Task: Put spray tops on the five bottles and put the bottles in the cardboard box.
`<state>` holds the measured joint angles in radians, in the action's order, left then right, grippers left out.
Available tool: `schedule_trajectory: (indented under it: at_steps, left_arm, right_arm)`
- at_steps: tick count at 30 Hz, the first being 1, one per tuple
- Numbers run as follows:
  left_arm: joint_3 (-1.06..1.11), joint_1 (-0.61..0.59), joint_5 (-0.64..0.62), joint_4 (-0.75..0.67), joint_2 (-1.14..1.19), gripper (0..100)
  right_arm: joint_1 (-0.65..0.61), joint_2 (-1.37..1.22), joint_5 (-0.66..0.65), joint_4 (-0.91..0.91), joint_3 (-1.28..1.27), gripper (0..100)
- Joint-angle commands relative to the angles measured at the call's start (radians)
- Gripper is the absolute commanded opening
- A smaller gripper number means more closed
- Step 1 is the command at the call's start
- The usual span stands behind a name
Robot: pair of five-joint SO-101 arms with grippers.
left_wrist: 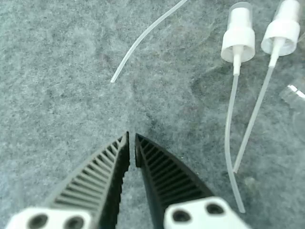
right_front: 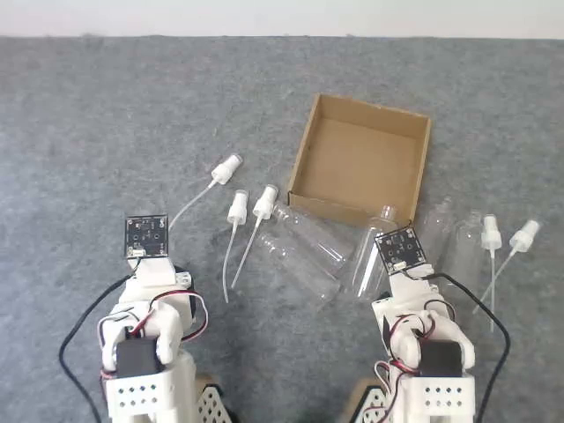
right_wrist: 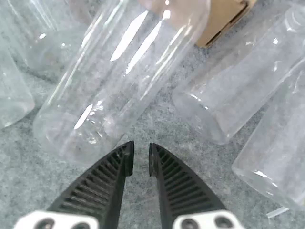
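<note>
Several clear bottles lie capless on the grey felt in front of the cardboard box (right_front: 361, 159): two (right_front: 308, 236) (right_front: 295, 264) left of centre, one (right_front: 374, 251) in the middle, two more (right_front: 438, 225) (right_front: 463, 247) to the right. Three spray tops (right_front: 227, 168) (right_front: 237, 208) (right_front: 264, 202) lie left of the bottles, two (right_front: 491, 233) (right_front: 525, 235) at the far right. My left gripper (left_wrist: 132, 138) is shut and empty, short of two spray tops (left_wrist: 238, 38) (left_wrist: 283, 31). My right gripper (right_wrist: 140, 147) is shut and empty, just before the base of a bottle (right_wrist: 124, 71).
The box stands open with nothing in it, past the bottles. A thin dip tube (left_wrist: 145, 36) from the third spray top crosses the felt ahead of the left gripper. Further bottles (right_wrist: 238, 81) (right_wrist: 281, 148) crowd beside the right gripper. Bare felt stretches to the left.
</note>
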<state>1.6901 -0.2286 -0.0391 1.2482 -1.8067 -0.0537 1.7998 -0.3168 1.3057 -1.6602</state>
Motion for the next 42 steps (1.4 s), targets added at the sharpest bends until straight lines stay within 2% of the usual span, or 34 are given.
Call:
schedule_trajectory:
  at_steps: [1,30,38,42]
  left_arm:
    - [-0.005,0.002,0.005,-0.020,-0.012,1]
    - [-0.005,-0.002,0.006,0.014,-0.015,1]
    - [-0.005,-0.002,0.006,0.014,-0.015,1]
    - [-0.005,-0.002,0.006,0.014,-0.015,1]
  right_arm:
    - [0.002,0.016,-0.008,0.005,-0.023,2.5]
    - [0.004,0.016,-0.011,0.001,-0.003,2.8]
    - [0.061,0.016,-0.011,-0.002,0.143,2.8]
    - [0.111,0.016,-0.011,-0.101,0.207,2.8]
